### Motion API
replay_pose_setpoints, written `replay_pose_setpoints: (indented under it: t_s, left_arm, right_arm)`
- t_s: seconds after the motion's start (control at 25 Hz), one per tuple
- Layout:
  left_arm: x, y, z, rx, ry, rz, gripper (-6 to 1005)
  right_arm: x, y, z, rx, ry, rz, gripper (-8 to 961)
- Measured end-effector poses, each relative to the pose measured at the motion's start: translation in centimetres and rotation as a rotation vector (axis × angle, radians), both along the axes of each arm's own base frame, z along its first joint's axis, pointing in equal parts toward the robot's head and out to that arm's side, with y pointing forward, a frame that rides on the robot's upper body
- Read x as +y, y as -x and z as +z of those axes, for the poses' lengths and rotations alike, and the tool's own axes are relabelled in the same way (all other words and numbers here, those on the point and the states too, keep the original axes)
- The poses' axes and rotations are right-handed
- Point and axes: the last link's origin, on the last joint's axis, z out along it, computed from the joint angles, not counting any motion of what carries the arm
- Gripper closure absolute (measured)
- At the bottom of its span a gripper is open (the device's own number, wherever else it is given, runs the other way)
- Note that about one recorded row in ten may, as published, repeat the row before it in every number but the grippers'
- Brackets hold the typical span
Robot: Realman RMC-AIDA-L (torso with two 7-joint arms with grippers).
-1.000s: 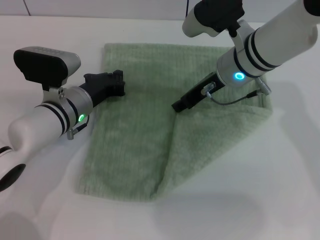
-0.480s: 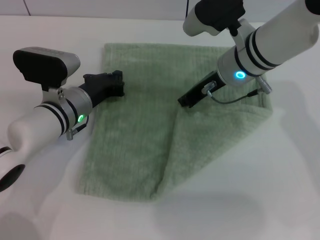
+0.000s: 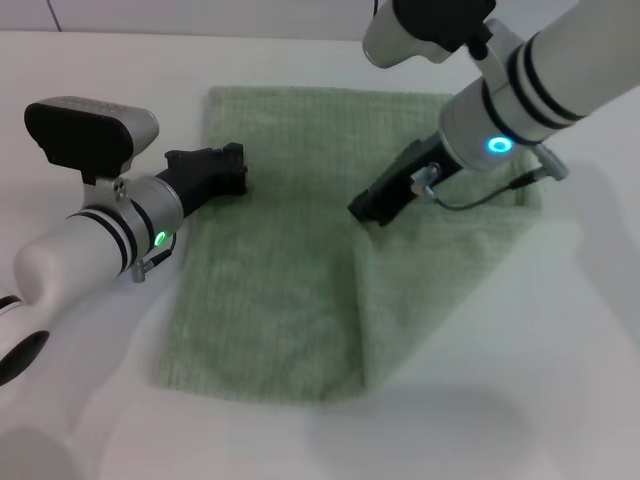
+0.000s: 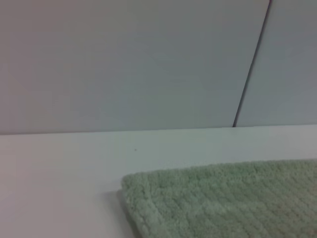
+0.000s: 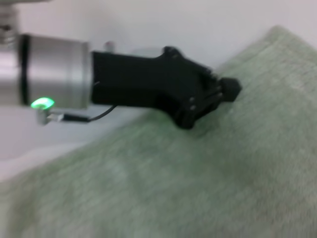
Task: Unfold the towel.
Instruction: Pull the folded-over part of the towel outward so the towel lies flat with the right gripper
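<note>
**Towel flat on the table, right half doubled over, a gripper on each side**

I see the towel point(image 3: 300, 260) lying on the white table point(image 3: 90, 420), a pale green terry cloth taking up most of the middle of my head view. Its left part lies as a single flat layer. The right part is folded over, and the fold's edge runs from about the cloth's centre down to the near hem. The far left corner shows in the left wrist view point(image 4: 223, 203), lying flat on the tabletop with a grey wall point(image 4: 124, 59) behind.

My left gripper point(image 3: 235, 170) sits low at the towel's left edge, tips touching the cloth or just above it. In the right wrist view point(image 5: 218, 99) its black jaws look drawn together against the fabric, but I cannot tell whether they pinch any of it.

My right gripper point(image 3: 368, 210) reaches down from the far right and meets the towel near its middle, at the top of the folded flap. Its tips are against the cloth; it is clenched on the fabric.
</note>
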Motion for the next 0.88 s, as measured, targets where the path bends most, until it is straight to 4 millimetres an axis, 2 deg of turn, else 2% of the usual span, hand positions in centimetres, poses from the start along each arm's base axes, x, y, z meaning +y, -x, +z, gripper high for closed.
replay_pose_setpoints:
  t_s: [0.12, 0.16, 0.32, 0.52, 0.88]
  left_arm:
    - [0.1, -0.2, -0.1, -0.003, 0.001, -0.003, 1000]
    - [0.1, -0.2, -0.1, -0.003, 0.001, -0.003, 1000]
    - [0.1, -0.2, -0.1, -0.003, 0.001, -0.003, 1001]
    - [0.1, -0.2, -0.1, -0.003, 0.001, -0.003, 1001]
    - [0.0, -0.1, -0.1, -0.001, 0.002, 0.002, 1000]
  right_arm:
    - [-1.6, 0.7, 1.8, -0.044, 0.018, 0.031, 917]
    - [-1.6, 0.7, 1.8, -0.044, 0.018, 0.031, 917]
    - [-3.9, 1.5, 3.9, -0.077, 0.073, 0.073, 917]
    - [-5.6, 0.9, 5.2, -0.170, 0.098, 0.094, 918]
    - [-6.9, -1.1, 5.2, -0.288, 0.131, 0.034, 918]
